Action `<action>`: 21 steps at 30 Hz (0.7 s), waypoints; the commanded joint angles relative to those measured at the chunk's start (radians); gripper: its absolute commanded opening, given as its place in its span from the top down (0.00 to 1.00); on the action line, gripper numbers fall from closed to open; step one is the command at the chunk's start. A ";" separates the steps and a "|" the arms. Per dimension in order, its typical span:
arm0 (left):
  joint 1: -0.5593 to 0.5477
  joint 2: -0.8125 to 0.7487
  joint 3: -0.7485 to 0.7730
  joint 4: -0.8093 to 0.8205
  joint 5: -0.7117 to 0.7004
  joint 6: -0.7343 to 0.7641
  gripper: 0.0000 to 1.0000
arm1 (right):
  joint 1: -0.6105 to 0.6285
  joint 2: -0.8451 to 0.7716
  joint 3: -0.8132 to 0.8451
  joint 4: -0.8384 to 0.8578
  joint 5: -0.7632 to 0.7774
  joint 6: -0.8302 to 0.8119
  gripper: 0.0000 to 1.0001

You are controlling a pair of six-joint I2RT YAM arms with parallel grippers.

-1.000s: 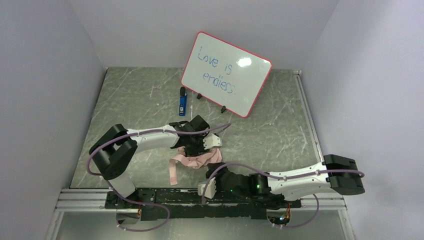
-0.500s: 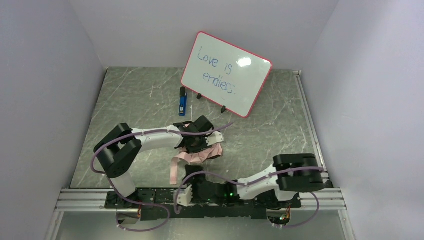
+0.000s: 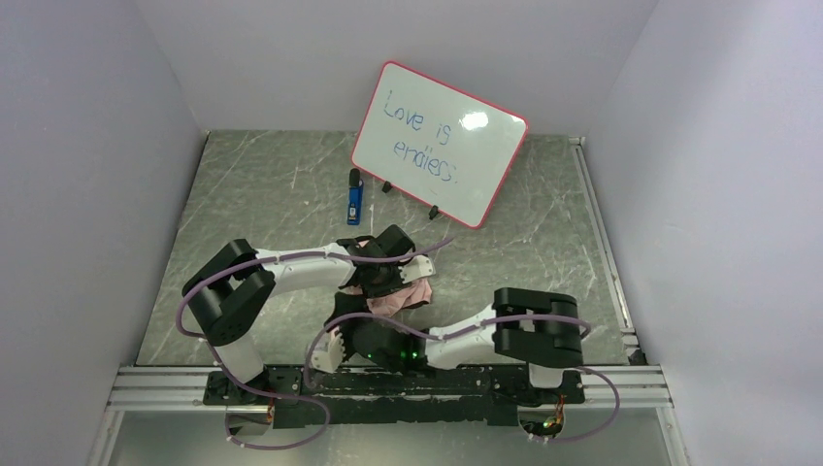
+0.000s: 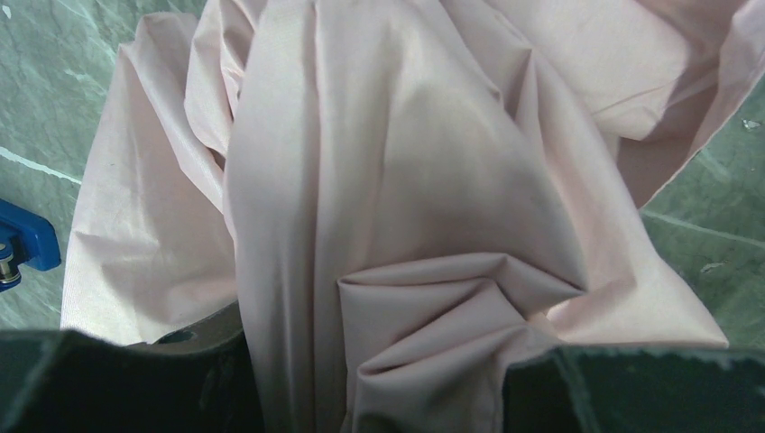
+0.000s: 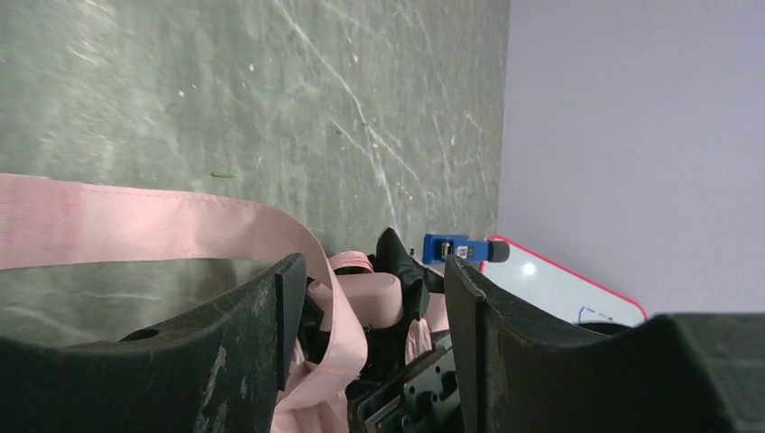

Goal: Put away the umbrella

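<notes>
The umbrella [image 3: 406, 298] lies as a crumpled pale pink bundle in the middle of the table. My left gripper [image 3: 386, 280] is down on it from the left. In the left wrist view its fabric [image 4: 406, 198] fills the frame, and a bunched fold runs down between the dark fingers [image 4: 117, 383] of my left gripper [image 4: 379, 370], which is shut on it. My right gripper [image 3: 328, 349] sits low near the table's front edge, pointing at the bundle. Its jaws [image 5: 372, 271] are open. A pink strap [image 5: 135, 221] curls past the left finger [image 5: 290, 298], with a pink roll [image 5: 365, 293] and black parts beyond.
A red-framed whiteboard [image 3: 442, 141] leans at the back of the table, with a blue tool [image 3: 355, 199] lying in front of it. Grey walls close in the left, right and back. A metal rail [image 3: 155, 383] runs along the near edge.
My right arm has swung left along the near edge, bringing its gripper in front of the pink strap, and its jaws have opened a little wider. The left gripper keeps its hold.
</notes>
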 commanded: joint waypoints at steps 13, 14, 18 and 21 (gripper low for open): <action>0.011 0.110 -0.054 -0.033 -0.021 0.010 0.95 | -0.108 0.128 0.098 -0.082 -0.055 -0.001 0.74; 0.012 0.112 -0.053 -0.034 -0.022 0.010 0.95 | -0.106 0.119 0.091 -0.076 -0.046 0.000 0.78; 0.012 0.120 -0.047 -0.041 -0.039 0.012 0.95 | -0.084 0.038 0.055 -0.105 -0.037 0.028 0.91; 0.012 0.122 -0.047 -0.036 -0.045 0.011 0.95 | -0.049 -0.069 0.015 -0.171 -0.072 0.078 1.00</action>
